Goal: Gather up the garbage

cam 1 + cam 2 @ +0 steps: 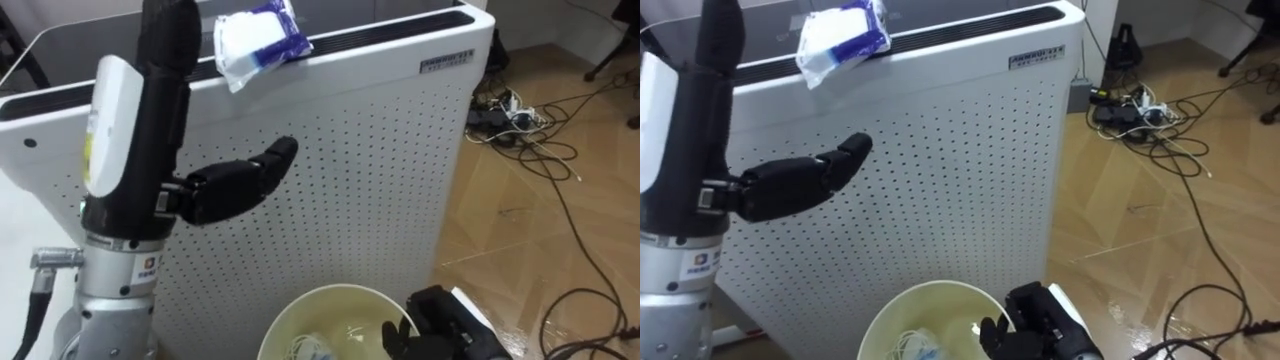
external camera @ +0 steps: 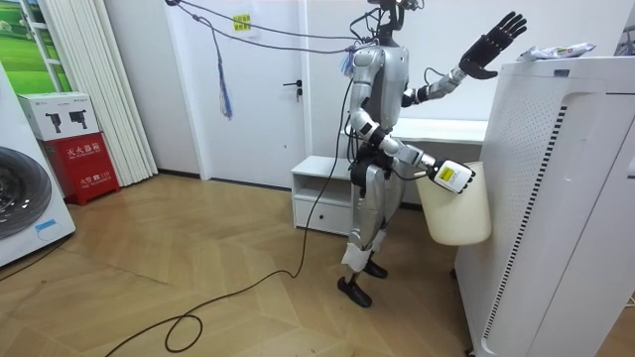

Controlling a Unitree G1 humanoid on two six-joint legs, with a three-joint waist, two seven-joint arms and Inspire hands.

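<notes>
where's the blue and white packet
In the eye views' upper left, the packet lies on top of the perforated unit, just right of the raised left robot hand, well above the bin the right robot hand holds.

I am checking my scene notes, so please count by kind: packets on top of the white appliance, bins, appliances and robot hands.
blue-and-white packet: 1
cream bin: 1
white perforated appliance: 1
robot hands: 2, the left hand and the right hand
Total: 5
</notes>
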